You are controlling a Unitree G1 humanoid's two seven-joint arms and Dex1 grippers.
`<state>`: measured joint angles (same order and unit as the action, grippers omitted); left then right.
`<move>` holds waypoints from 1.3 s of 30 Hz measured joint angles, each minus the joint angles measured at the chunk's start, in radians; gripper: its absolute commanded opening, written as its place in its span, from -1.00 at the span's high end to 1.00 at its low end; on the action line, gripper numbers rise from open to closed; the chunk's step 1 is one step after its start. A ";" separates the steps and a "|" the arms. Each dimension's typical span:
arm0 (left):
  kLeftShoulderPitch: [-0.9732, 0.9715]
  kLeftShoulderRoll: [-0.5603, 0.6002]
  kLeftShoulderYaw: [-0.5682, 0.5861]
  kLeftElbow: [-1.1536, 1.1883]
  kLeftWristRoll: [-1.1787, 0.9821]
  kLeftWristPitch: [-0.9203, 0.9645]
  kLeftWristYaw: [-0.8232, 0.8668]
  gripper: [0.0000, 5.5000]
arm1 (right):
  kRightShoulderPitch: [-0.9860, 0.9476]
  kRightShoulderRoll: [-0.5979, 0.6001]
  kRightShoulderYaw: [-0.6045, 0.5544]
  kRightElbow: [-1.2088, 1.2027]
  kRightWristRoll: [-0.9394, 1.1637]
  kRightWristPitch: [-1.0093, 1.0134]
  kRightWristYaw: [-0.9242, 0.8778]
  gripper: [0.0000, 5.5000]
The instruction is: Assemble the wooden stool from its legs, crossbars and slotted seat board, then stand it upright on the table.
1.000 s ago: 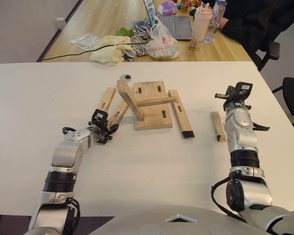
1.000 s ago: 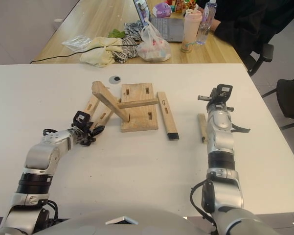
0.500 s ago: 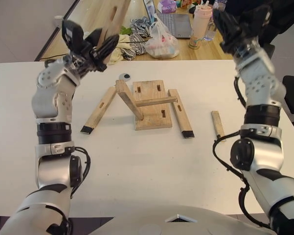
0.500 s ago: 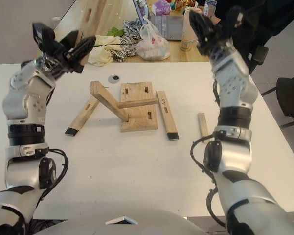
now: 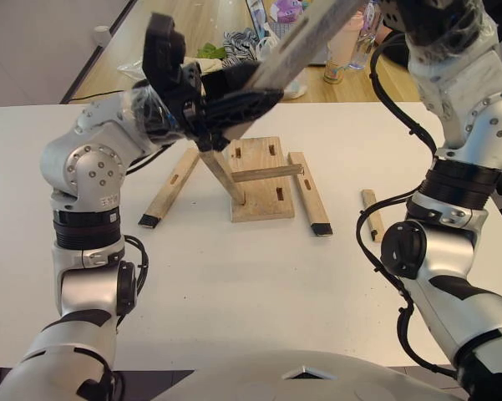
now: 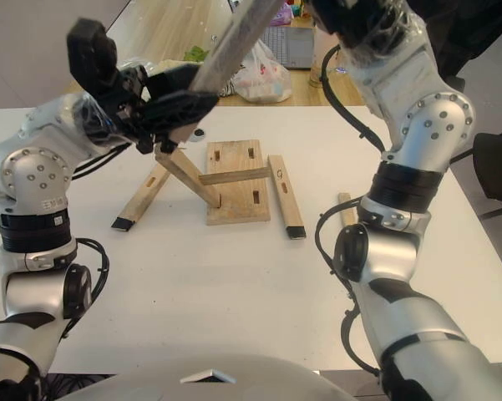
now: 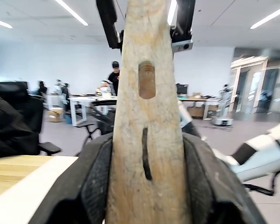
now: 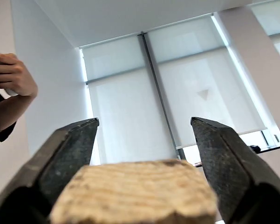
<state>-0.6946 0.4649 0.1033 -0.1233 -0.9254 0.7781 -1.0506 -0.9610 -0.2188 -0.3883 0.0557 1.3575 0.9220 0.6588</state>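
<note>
White table (image 5: 234, 276), stool parts mid-table. Seat board (image 5: 267, 205) lies flat, slots up. 1 tilted leg (image 5: 221, 171) has its foot on the board's near-left part, with its top leaning toward the robot's left. Thin crossbar (image 5: 271, 173) runs from it across the board. Can't tell if either joint is seated. 2 spare legs lie flat: right leg (image 5: 309, 196) just beside the board's right edge, left leg (image 5: 171, 185) near its left. Short bar (image 5: 372, 215) lies well apart on the right.

Raised leg (image 5: 305, 42) is in the air above the board, slanting up toward the right arm. Left gripper (image 5: 230, 96) is clamped on its lower part, pads tight on both sides. Right gripper (image 8: 144, 126) sits at the upper end, fingers (image 8: 74, 144) apart, end face between them, no contact seen.

Step looks like a 2-handed regrip before you slot this leg. Centre the right fingers on the end and close fully before the left lets go. Keep the mortise (image 7: 146, 80) facing the crossbar side. Come down plumb over a free slot. The lower end hangs near the tilted leg, so a swing could knock it out.
</note>
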 measured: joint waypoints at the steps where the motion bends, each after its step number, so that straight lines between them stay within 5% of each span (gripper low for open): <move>1: 0.000 -0.001 0.010 0.000 -0.037 0.030 0.005 0.28 | 0.015 -0.003 0.002 -0.014 0.025 0.021 0.014 -0.05; 11: -0.006 -0.030 0.040 0.003 -0.141 0.117 0.080 0.28 | 0.031 -0.063 0.033 -0.020 0.014 0.013 0.001 0.20; 15: -0.004 -0.043 0.029 0.002 -0.071 0.040 0.106 0.01 | 0.031 -0.073 0.076 -0.012 -0.089 -0.029 0.009 0.25; 19: -0.008 -0.067 0.022 0.027 -0.019 -0.019 0.144 -0.20 | 0.006 -0.082 0.094 0.055 -0.237 -0.149 0.048 0.26; 26: -0.027 -0.126 0.161 0.044 -0.080 -0.066 0.291 -0.21 | -0.087 -0.271 0.086 0.379 -0.544 -0.483 0.242 0.26; 39: -0.018 -0.136 0.206 0.107 -0.106 -0.085 0.355 -0.21 | 0.075 -0.103 0.035 0.851 -0.659 -0.656 0.394 0.26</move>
<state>-0.7126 0.3285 0.3097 -0.0161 -1.0314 0.6927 -0.6953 -0.8859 -0.3218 -0.3530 0.9071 0.6984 0.2658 1.0524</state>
